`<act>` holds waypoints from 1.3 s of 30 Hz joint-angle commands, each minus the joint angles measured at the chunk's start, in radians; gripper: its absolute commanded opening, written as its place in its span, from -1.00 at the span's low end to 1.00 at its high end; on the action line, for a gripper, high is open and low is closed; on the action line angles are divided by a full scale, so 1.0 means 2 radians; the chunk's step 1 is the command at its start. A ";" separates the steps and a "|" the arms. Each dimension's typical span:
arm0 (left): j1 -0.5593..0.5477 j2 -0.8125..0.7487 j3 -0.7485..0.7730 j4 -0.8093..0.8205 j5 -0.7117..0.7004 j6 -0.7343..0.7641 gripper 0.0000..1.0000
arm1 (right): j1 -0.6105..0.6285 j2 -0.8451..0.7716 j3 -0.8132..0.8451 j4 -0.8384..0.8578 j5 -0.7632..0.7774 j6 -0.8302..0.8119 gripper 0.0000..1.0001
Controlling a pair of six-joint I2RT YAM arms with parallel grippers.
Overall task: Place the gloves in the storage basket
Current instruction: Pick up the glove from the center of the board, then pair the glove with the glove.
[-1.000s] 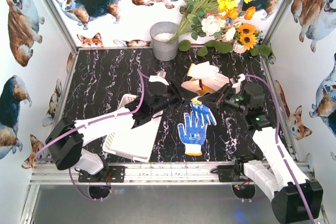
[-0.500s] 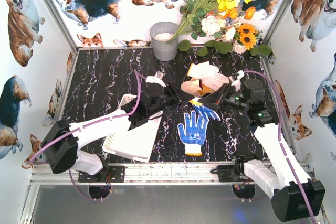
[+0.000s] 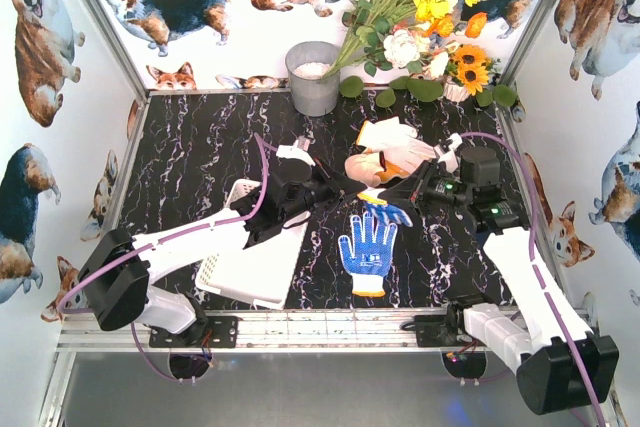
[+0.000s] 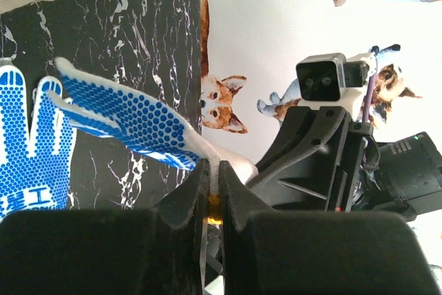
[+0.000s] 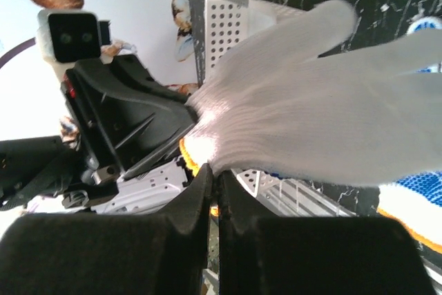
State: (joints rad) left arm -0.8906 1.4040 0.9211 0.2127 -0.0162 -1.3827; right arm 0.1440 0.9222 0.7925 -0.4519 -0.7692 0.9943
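Both grippers are shut on the orange-trimmed cuff of one blue-dotted glove (image 3: 385, 212), held above the table between them. My left gripper (image 3: 345, 190) pinches it in the left wrist view (image 4: 213, 170), where its dotted palm (image 4: 124, 126) shows. My right gripper (image 3: 396, 192) pinches it in the right wrist view (image 5: 215, 174), where its white back (image 5: 311, 129) shows. A second blue-dotted glove (image 3: 367, 247) lies flat on the table below them. Cream gloves (image 3: 395, 152) lie in a pile further back. The white storage basket (image 3: 250, 267) sits at the near left, partly under my left arm.
A grey metal bucket (image 3: 314, 77) stands at the back centre. A bunch of flowers (image 3: 420, 27) lies at the back right. Walls printed with corgis close in the black marble table (image 3: 200, 137) on three sides.
Both grippers have barely moved, keeping hold of the glove. The hanging glove is still at about the same height.
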 commanded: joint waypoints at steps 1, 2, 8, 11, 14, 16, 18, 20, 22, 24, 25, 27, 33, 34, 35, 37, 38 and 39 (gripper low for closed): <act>0.003 0.004 0.003 -0.010 -0.014 0.022 -1.00 | 0.002 0.019 0.021 0.017 0.045 -0.028 -1.00; 0.005 0.007 0.007 -0.017 -0.018 0.028 -1.00 | 0.002 0.028 0.027 0.018 0.052 -0.034 -1.00; 0.017 0.038 0.049 -0.052 -0.025 0.068 -1.00 | 0.002 0.109 0.075 0.019 0.069 -0.073 -1.00; 0.027 0.053 0.071 -0.058 -0.023 0.083 -1.00 | 0.002 0.139 0.110 0.010 0.076 -0.092 -1.00; 0.033 0.064 0.092 -0.063 -0.024 0.102 -1.00 | 0.002 0.157 0.142 0.000 0.082 -0.105 -1.00; 0.036 0.072 0.104 -0.066 -0.022 0.112 -1.00 | 0.002 0.162 0.149 -0.001 0.087 -0.111 -1.00; 0.036 0.081 0.111 -0.068 -0.020 0.120 -1.00 | 0.002 0.164 0.144 0.001 0.088 -0.115 -1.00; 0.036 0.089 0.109 -0.072 -0.014 0.124 -1.00 | 0.002 0.163 0.126 0.007 0.088 -0.118 -1.00; 0.035 0.095 0.098 -0.073 -0.010 0.125 -1.00 | 0.002 0.163 0.100 0.015 0.089 -0.121 -1.00; 0.033 0.099 0.083 -0.073 -0.007 0.120 -1.00 | 0.002 0.166 0.074 0.015 0.095 -0.127 -1.00; 0.031 0.102 0.076 -0.070 -0.002 0.117 -1.00 | 0.002 0.168 0.064 0.013 0.094 -0.130 -1.00; 0.026 0.107 0.069 -0.068 0.011 0.118 -1.00 | 0.002 0.171 0.049 0.003 0.085 -0.137 -1.00; 0.015 0.113 0.055 -0.094 0.033 0.127 -1.00 | 0.002 0.156 0.020 -0.033 0.075 -0.156 -1.00; 0.013 0.112 0.051 -0.097 0.035 0.127 -1.00 | 0.003 0.151 0.016 -0.038 0.077 -0.157 -1.00; 0.012 0.111 0.047 -0.099 0.036 0.127 -1.00 | 0.003 0.146 0.011 -0.042 0.078 -0.159 -1.00; 0.005 0.109 0.040 -0.104 0.036 0.127 -1.00 | 0.003 0.138 0.002 -0.051 0.077 -0.161 -1.00; 0.002 0.108 0.039 -0.106 0.037 0.127 -1.00 | 0.004 0.134 -0.002 -0.054 0.076 -0.162 -1.00; -0.001 0.107 0.037 -0.110 0.037 0.128 -1.00 | 0.004 0.130 -0.006 -0.058 0.076 -0.162 -1.00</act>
State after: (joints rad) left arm -0.8742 1.6356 1.0180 0.0326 0.0422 -1.1477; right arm 0.1528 1.2366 0.7971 -0.5503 -0.6315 0.7071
